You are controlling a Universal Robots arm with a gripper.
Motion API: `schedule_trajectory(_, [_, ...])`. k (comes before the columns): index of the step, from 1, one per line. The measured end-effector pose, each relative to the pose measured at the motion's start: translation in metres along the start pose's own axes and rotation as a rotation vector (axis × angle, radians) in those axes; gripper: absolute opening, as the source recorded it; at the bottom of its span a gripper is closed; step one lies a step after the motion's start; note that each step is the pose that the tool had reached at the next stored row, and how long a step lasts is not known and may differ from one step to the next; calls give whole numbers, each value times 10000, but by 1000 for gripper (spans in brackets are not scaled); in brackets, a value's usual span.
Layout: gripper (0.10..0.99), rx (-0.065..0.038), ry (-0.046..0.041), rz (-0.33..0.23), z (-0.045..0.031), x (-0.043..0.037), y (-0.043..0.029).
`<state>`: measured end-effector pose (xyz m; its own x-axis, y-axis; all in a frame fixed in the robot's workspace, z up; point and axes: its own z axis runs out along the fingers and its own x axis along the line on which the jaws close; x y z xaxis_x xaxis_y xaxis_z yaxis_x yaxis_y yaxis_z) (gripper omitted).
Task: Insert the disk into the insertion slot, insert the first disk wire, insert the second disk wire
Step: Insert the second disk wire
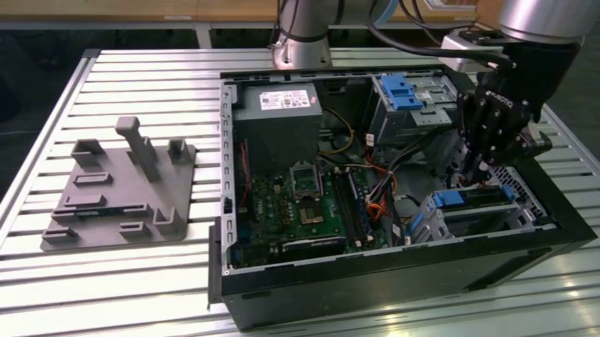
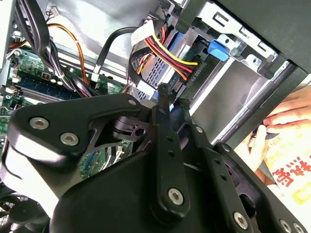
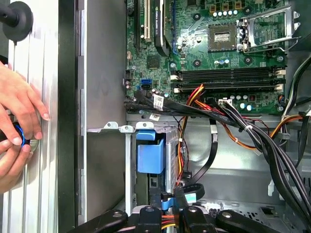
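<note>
The computer case (image 1: 375,281) lies open on the slatted table. The disk (image 3: 150,155), with its bright blue carrier, sits inside the insertion slot (image 1: 487,217), the grey cage at the exterior view's lower right. Its blue tab (image 2: 218,48) shows at the cage mouth. My gripper (image 1: 476,172) points down just behind the cage. Its fingers (image 2: 163,126) stand close together, holding nothing, near the connector of a red, yellow and black disk wire (image 2: 167,51) at the disk's rear edge. In the first wrist view my gripper (image 3: 167,211) frames a small blue piece and the same wires.
A second cage with a wide blue latch (image 1: 403,91) stands behind my arm. The power supply (image 1: 277,119), the motherboard (image 1: 300,203) and loose black cables (image 3: 262,141) crowd the case. A grey fixture plate (image 1: 112,189) lies outside. A person's hands (image 3: 17,126) rest beside the case.
</note>
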<state>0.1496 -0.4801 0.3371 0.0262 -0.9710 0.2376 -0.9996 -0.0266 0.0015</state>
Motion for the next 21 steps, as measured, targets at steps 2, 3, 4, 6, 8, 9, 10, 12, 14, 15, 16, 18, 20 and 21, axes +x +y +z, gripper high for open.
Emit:
schedule_trajectory(2, [251, 0, 0, 0, 4, -1, 0])
schedule_trajectory(3, [231, 0, 0, 0, 5, -1, 0])
schedule_trajectory(4, [231, 1, 0, 0, 6, -2, 0])
schedule_trajectory(6, [145, 1, 1, -1, 7, -2, 0])
schedule_trajectory(8, [145, 0, 1, -1, 8, -2, 0])
schedule_trajectory(9, [145, 0, 0, -1, 8, -2, 0])
schedule_trajectory(10, [145, 1, 0, -1, 8, -2, 0])
schedule_trajectory(12, [145, 1, -1, 0, 9, -2, 0])
schedule_trajectory(14, [145, 0, -1, -1, 9, -2, 0])
schedule_trajectory(15, [145, 0, -1, 0, 9, -2, 0])
schedule_trajectory(16, [145, 1, -1, -1, 9, -1, -1])
schedule_trajectory(18, [145, -17, -14, -5, 10, 1, -44])
schedule_trajectory(20, [145, -55, -15, -14, 11, 8, -95])
schedule_trajectory(21, [145, -60, -16, -11, 13, 16, -101])
